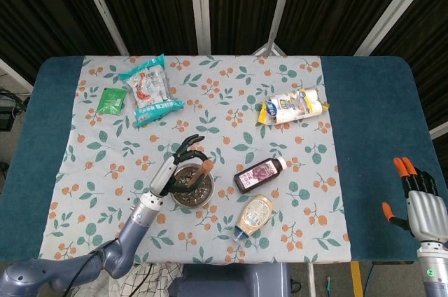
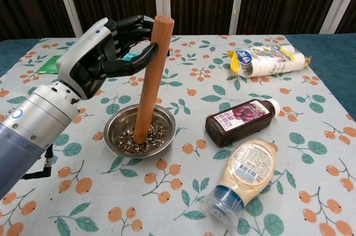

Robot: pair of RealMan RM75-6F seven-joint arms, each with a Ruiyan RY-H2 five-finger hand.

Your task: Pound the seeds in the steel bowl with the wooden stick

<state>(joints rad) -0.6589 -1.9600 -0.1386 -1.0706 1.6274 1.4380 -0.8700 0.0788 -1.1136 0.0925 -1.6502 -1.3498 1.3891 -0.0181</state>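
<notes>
At the table's near edge lies a mayonnaise bottle; just behind and left sits the steel bowl with the seeds. The wooden stick stands tilted in it, tip among them. The left hand grasps the stick near its top. Rigid and probably light, it looks best gripped high. The right hand hangs released, well apart.

Smooth matt wooden stick, shiny steel bowl of rough speckled seeds, glossy black-and-silver plastic left hand, matt printed tablecloth over napped blue table cover, glossy plastic bottles, crinkly shiny snack bag
</notes>
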